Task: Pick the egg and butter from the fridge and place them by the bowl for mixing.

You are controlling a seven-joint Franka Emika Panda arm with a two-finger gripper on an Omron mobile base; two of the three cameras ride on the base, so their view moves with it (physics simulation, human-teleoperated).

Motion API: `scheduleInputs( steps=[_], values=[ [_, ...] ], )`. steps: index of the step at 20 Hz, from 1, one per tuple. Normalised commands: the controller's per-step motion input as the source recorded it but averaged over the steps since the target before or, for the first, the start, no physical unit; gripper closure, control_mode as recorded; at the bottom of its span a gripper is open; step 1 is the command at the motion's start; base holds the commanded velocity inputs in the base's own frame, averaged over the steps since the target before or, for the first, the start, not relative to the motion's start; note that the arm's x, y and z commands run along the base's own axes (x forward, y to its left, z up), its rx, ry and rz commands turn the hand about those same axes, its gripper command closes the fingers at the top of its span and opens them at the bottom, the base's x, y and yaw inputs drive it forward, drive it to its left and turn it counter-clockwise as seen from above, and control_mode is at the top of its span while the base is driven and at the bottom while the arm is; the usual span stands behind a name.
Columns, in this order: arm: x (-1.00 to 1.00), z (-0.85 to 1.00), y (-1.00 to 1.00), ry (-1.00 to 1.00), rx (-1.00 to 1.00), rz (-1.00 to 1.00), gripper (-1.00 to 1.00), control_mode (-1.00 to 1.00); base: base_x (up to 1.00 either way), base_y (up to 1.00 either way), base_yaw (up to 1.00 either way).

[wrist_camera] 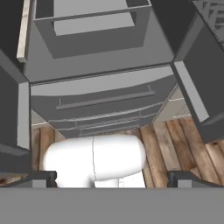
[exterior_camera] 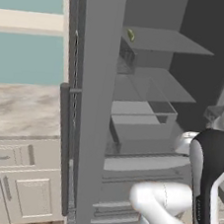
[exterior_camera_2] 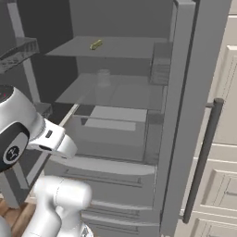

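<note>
The fridge (exterior_camera: pixel 92 106) stands open, plain grey with flat shelves and a clear drawer; the left base view shows its long dark bar handle against the marbled tabletop (exterior_camera: pixel 20 107). The butter (exterior_camera_2: pixel 96 45), a thin yellow-olive stick, lies on the upper shelf, well apart from the arm. In the hand view the tool (wrist_camera: pixel 112 178) points down at the lower drawers and plank floor (wrist_camera: pixel 192 148), tips spread wide, holding nothing.
</note>
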Motion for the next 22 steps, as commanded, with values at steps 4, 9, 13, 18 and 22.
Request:
scheduleInputs(
  steps=[4, 9, 13, 18, 22],
  values=[
    [0.0, 0.0, 0.0, 0.0, 0.0, 0.0, -1.0, 1.0, 0.61, -0.14, 0.0],
    [0.0, 0.0, 0.0, 0.0, 0.0, 0.0, -1.0, 1.0, 0.63, -0.28, 0.0],
    [0.0, 0.0, 0.0, 0.0, 0.0, 0.0, -1.0, 1.0, 0.53, -0.43, 0.03],
    [0.0, 0.0, 0.0, 0.0, 0.0, 0.0, -1.0, 1.0, 0.3, -0.48, 0.01],
    [0.0, 0.0, 0.0, 0.0, 0.0, 0.0, -1.0, 1.0, 0.04, -0.53, 0.0]
  ],
)
